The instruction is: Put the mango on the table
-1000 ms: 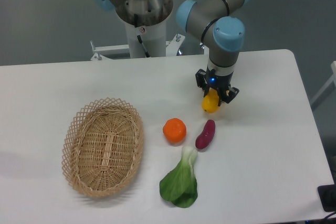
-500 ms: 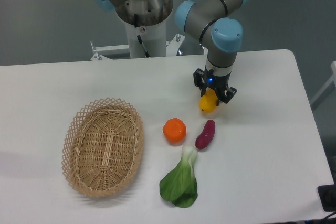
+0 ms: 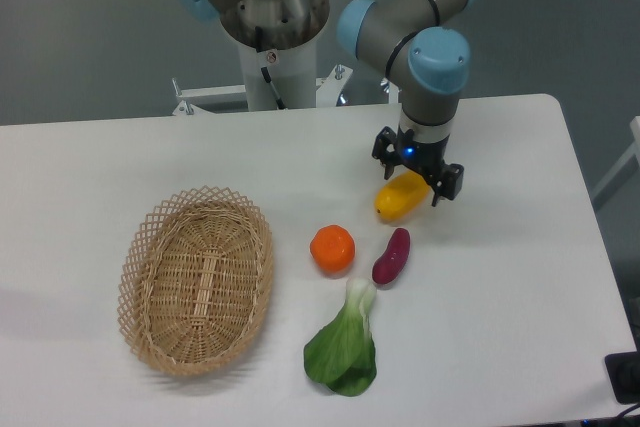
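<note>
Smooth white table (image 3: 520, 277). Black gripper (image 3: 420, 175) fingers spread apart, just above the glossy yellow oval mango (image 3: 400, 197) lying on the tabletop. Nearer: round orange (image 3: 332, 248), dark purple sweet potato (image 3: 391, 256), leafy bok choy (image 3: 344, 345). Left: woven wicker basket (image 3: 197, 279).

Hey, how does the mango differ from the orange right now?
The mango is yellow and elongated; the orange is deep orange and round. The mango lies right under the hand, while the orange sits alone, farther from it. Both are smooth fruits over the white table.
</note>
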